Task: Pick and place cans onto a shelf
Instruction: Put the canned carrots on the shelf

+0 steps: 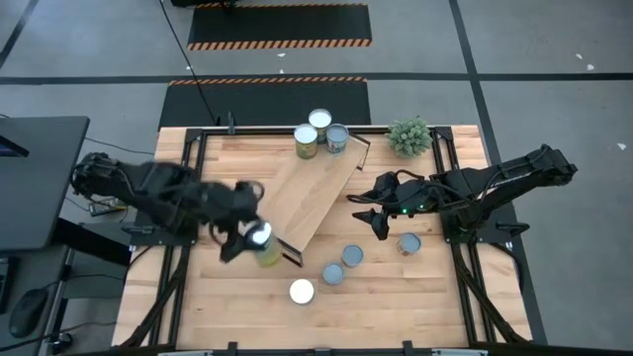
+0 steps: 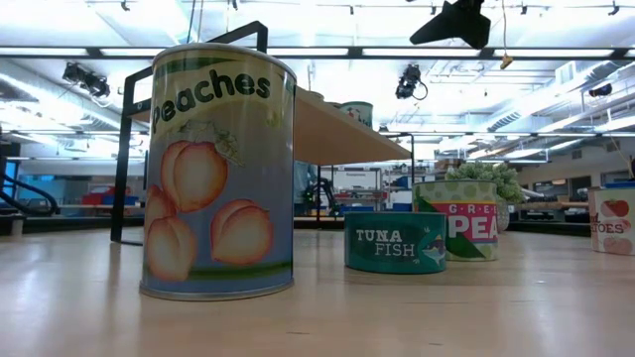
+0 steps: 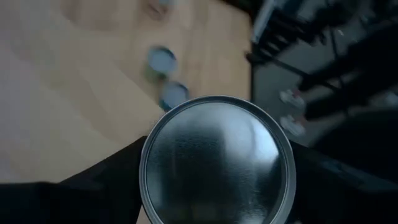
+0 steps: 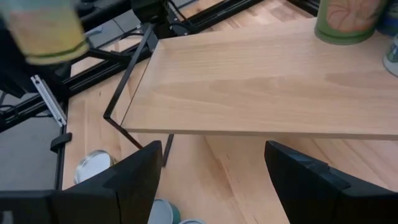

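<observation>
My left gripper (image 1: 247, 233) is shut on a can with a silvery top (image 3: 217, 163) and yellowish side (image 1: 266, 253), held just off the near left end of the shelf (image 1: 318, 193). The can shows blurred in the right wrist view (image 4: 50, 28). The shelf is a light-wood board on black frame ends, lying slantwise across the table. Three cans (image 1: 319, 133) stand on its far end. My right gripper (image 1: 372, 214) is open and empty above the table beside the shelf's right edge (image 4: 261, 127). Several cans stand on the table, among them a peaches can (image 2: 218, 174) and a tuna can (image 2: 395, 241). My left gripper pinches the can's side wall between its two fingers (image 3: 118, 180), one on each side just below the top rim (image 3: 149, 155). The fingers come from above, at a slant. The can hangs upright with its top toward the wrist, lifted clear of the table.
A white-topped can (image 1: 302, 291), two blue-grey-topped cans (image 1: 342, 265) and one more can (image 1: 408, 243) stand on the near table between the arms. A small green plant (image 1: 409, 135) stands at the far right corner. The shelf's middle (image 1: 315, 198) is bare.
</observation>
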`<action>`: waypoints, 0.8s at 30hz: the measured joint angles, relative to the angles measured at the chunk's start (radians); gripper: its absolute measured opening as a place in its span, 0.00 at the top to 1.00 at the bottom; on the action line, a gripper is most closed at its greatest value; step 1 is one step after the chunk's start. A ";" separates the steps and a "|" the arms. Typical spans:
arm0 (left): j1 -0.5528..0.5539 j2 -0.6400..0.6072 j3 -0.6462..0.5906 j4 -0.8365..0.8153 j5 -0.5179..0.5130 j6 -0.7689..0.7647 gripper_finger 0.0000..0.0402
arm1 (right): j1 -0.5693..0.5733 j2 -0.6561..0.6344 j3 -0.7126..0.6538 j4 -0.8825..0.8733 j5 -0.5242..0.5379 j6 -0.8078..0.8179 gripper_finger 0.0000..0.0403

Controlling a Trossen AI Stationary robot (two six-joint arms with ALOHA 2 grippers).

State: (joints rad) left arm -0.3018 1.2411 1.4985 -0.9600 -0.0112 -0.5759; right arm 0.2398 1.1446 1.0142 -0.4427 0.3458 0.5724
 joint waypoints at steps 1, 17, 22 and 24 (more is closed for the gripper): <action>0.032 0.000 0.001 0.004 0.002 0.026 0.21 | -0.001 0.000 0.000 0.000 0.002 0.000 0.28; 0.482 0.059 0.001 0.039 0.136 0.404 0.21 | -0.061 0.000 0.000 -0.003 0.002 -0.006 0.28; 0.591 0.087 0.000 0.032 0.202 0.507 0.21 | -0.113 0.000 0.000 0.000 -0.001 -0.026 0.28; 0.622 0.101 0.001 0.068 0.228 0.534 0.21 | -0.137 0.000 0.000 -0.005 -0.022 -0.026 0.28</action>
State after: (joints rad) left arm 0.3198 1.3425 1.4998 -0.8922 0.2173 -0.0414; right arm 0.1030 1.1446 1.0138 -0.4478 0.3241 0.5461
